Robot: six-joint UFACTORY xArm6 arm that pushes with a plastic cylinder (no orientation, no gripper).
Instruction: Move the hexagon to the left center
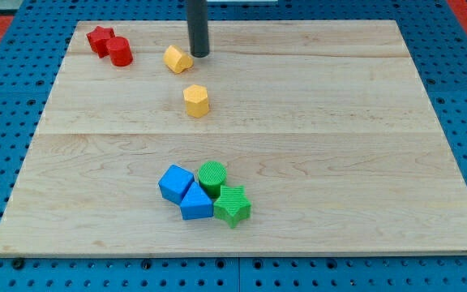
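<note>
A yellow hexagon block [196, 100] lies on the wooden board [339, 146] above the middle, a little left of centre. A second yellow block [177, 59], shape unclear, lies above and left of it near the view's top. My tip [199, 53] stands on the board just right of that upper yellow block and above the hexagon, touching neither as far as I can see.
A red star-like block [99, 38] and a red cylinder [120, 52] sit touching at the top left corner. A cluster near the bottom centre holds a blue cube [175, 182], a blue triangular block [195, 203], a green cylinder [212, 176] and a green star [233, 205].
</note>
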